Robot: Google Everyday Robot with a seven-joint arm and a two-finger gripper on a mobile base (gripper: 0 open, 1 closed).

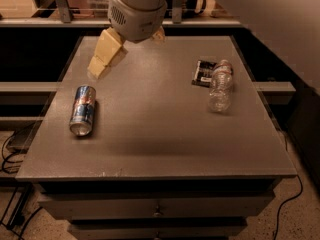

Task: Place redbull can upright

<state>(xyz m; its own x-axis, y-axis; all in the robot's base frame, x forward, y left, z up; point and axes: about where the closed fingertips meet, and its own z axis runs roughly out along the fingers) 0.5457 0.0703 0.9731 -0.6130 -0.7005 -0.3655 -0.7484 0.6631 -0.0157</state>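
The redbull can (83,110) lay on its side on a grey table (160,149), one silver end turned toward the camera and its length running away from the viewer. It rested just on the near side of the gripper (106,54), slightly to the left as seen, with a bare strip of tabletop between the two. Nothing touched it. It was not yet standing, so the task looked to be at its start.

The gripper hung above the table's far left part, angled down toward the can, most likely lined up for a reach to it (it was fully open). It held nothing that could be seen.

Well off to the gripper's other side, across the table to the right as seen, a clear plastic bottle (220,85) also lay flat. Its cap end sat against a small dark packet (203,72). Both were far enough from the can that they probably would not hinder a grasp.
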